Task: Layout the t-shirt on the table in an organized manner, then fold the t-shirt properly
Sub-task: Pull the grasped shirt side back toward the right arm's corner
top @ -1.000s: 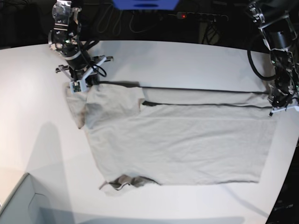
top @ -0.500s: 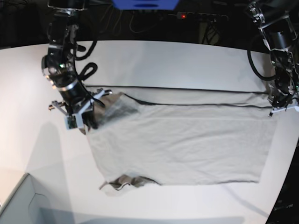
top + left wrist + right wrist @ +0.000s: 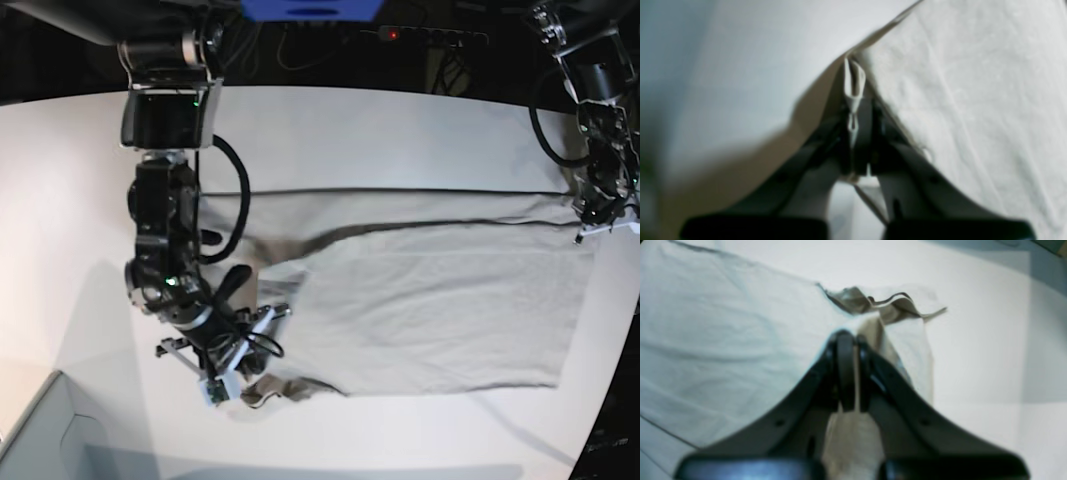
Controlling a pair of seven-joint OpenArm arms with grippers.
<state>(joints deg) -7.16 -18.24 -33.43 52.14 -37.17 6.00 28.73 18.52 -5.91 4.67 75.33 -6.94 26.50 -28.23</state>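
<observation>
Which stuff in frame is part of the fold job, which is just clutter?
Job: t-shirt; table; right gripper and left gripper, each clamped on the shirt.
Clutter: grey box corner; power strip and cables behind the table.

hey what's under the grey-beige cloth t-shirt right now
The large white table lies under the light grey-beige cloth t-shirt. Beneath its folded-over layers nothing can be seen; the cloth covers it.
</observation>
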